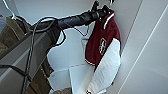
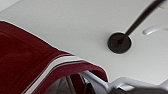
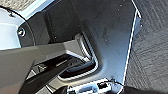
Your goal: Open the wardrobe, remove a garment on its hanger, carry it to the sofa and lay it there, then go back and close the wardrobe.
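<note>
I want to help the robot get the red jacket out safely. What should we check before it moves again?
1. Left arm up at the jacket collar: ok.
2. Left gripper shut on the hanger: cannot tell.
3. Jacket hanging whole, white sleeve loose below: ok.
4. Wardrobe door open beside the jacket: ok.
5. Hanger hook off the rail: cannot tell.
6. Olive-brown garment apart from the jacket: ok.
</note>
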### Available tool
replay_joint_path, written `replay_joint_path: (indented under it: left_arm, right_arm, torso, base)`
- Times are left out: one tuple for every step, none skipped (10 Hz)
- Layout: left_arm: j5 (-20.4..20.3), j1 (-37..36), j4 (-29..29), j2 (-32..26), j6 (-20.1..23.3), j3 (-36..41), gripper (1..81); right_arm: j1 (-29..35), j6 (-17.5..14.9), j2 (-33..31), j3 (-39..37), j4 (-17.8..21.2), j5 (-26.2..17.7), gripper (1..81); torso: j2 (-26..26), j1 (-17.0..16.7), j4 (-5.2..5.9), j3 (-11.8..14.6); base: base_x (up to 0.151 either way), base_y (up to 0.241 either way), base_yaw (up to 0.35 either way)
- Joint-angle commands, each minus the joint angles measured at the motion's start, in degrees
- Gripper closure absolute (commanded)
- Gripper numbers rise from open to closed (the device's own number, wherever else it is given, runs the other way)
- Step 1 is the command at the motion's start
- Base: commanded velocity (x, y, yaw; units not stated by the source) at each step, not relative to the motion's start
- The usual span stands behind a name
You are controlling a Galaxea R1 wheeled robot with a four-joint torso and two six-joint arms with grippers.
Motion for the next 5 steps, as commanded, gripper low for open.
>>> replay_joint_path:
  left_arm:
    - [-5.6,-14.8,4.1,2.8,2.2,1.0,81.1]
    - [-5.5,-14.7,4.2,2.1,2.2,1.0,81.1]
    - [-5.4,-14.6,4.3,1.2,2.3,1.7,81.1]
    - [-5.3,-14.4,5.0,0.7,2.3,2.3,81.1]
    - [-5.3,-14.2,5.3,-0.3,2.3,3.1,81.1]
  right_arm:
    - [1.4,-0.1,0.3,0.2,0.6,-4.0,1.0]
    - [1.4,-0.1,0.3,0.2,0.6,-4.0,1.0]
    - [1.3,-0.1,0.3,0.2,0.6,-4.0,1.0]
    - [1.3,-0.1,0.3,0.2,0.6,-4.0,1.0]
    - [1.3,-0.1,0.3,0.2,0.6,-4.0,1.0]
  torso:
    - [0.0,0.0,0.00,0.0]
    - [0.0,0.0,0.00,0.0]
    - [0.0,0.0,0.00,0.0]
    - [0.0,0.0,0.00,0.0]
    - [0.0,0.0,0.00,0.0]
  base:
    - [0.000,0.000,0.000]
    - [0.000,0.000,0.000]
    - [0.000,0.000,0.000]
    - [0.000,0.000,0.000]
    - [0.000,0.000,0.000]
